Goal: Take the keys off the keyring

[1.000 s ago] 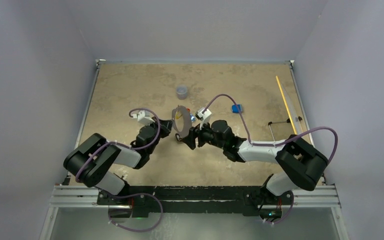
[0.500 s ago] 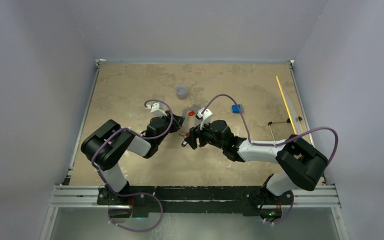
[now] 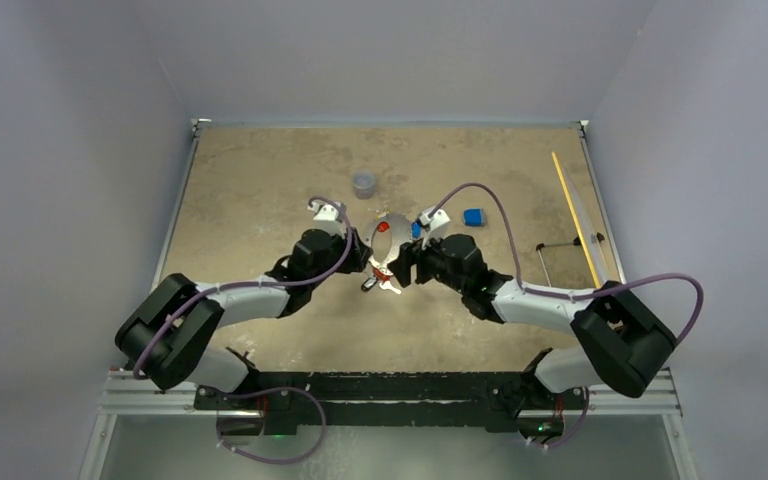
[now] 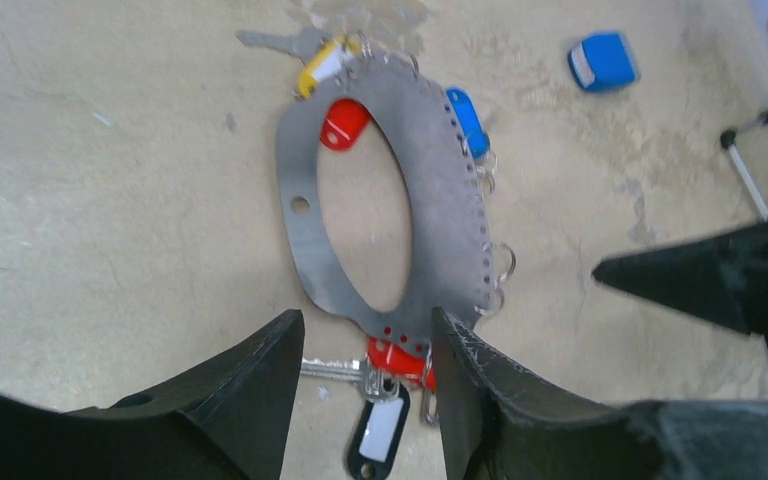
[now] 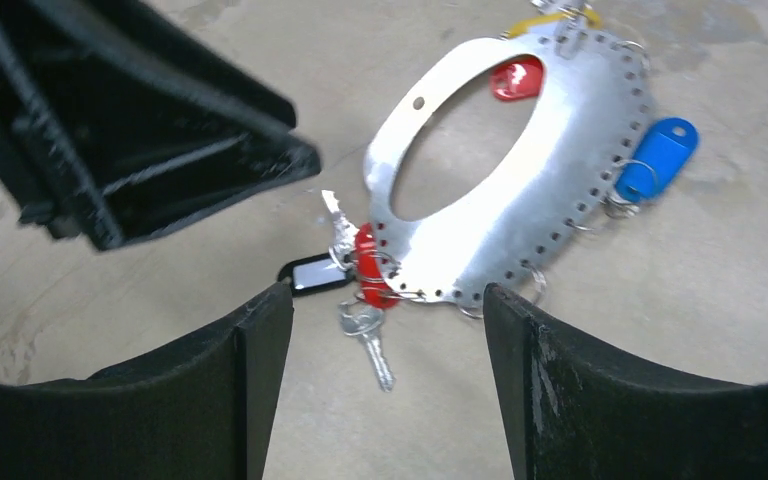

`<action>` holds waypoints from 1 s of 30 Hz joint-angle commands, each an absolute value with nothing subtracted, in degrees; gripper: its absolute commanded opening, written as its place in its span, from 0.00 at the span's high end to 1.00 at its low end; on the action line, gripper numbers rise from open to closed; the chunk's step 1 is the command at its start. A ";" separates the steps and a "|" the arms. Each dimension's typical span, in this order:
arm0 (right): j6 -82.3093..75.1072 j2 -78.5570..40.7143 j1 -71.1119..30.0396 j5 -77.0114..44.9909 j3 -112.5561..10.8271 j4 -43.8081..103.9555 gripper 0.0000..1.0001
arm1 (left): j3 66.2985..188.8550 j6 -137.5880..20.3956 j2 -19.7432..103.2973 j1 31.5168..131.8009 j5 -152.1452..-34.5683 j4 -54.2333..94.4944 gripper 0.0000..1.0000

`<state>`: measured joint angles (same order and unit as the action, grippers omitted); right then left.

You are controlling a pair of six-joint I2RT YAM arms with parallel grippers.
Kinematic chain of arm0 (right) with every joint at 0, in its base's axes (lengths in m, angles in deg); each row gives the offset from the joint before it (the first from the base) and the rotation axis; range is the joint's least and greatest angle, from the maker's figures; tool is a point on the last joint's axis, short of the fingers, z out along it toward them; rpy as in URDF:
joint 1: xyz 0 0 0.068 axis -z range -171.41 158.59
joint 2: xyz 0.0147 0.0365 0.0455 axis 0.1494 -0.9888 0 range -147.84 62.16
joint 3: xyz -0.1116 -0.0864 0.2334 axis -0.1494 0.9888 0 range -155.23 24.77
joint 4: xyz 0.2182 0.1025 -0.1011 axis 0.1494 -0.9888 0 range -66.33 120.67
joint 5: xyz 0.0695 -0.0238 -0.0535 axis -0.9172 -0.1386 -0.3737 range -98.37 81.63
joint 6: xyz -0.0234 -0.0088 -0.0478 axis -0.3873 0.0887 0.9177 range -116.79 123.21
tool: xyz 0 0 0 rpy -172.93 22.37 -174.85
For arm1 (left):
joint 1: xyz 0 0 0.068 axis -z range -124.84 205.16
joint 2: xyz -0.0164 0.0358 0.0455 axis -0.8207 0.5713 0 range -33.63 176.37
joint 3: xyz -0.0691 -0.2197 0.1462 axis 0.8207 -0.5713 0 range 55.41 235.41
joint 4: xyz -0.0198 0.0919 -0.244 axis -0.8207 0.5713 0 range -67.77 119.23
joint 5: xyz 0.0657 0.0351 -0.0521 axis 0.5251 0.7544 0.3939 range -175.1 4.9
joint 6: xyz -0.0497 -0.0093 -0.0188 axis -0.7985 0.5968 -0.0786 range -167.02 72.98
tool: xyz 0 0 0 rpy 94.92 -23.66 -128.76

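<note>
The keyring (image 3: 400, 238) is a flat silver oval plate lying on the table between my two grippers. It also shows in the left wrist view (image 4: 440, 200) and the right wrist view (image 5: 560, 170). Keys hang from its edge: a red tag (image 4: 343, 122), a blue tag (image 4: 465, 120), a yellow tag (image 4: 325, 62), and at the near end another red tag (image 5: 368, 265), a black tag (image 5: 315, 272) and a bare silver key (image 5: 370, 335). My left gripper (image 4: 365, 320) is open and empty just short of the ring's end. My right gripper (image 5: 387, 300) is open and empty over the silver key.
A small grey cup (image 3: 364, 184) stands behind the ring. A blue block (image 3: 474, 216) lies at the back right, also in the left wrist view (image 4: 603, 60). A yellow stick (image 3: 572, 205) and a thin metal rod (image 3: 550, 255) lie along the right edge.
The keyring was held up on edge between the grippers; now it lies flat on the table. The left gripper has let go and both grippers stand open, shifted slightly to the right.
</note>
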<state>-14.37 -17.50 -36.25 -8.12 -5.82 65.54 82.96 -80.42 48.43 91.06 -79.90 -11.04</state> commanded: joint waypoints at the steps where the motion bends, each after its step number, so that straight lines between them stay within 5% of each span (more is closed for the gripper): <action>1: -17.59 -14.92 -31.62 -13.22 -3.45 65.30 0.28 | 87.80 -71.50 47.79 94.26 -81.23 1.90 0.52; 12: -17.93 -10.49 -29.11 -17.67 -0.85 63.33 0.29 | 98.20 -57.58 57.31 96.52 -83.82 13.67 0.52; 30: -16.08 -18.20 -33.12 -17.38 -4.28 62.52 0.46 | 93.82 -64.50 57.57 99.80 -82.85 18.10 0.80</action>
<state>-16.84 -15.92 -31.42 -18.39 -1.16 62.94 96.27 -59.66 58.29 98.10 -83.95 15.01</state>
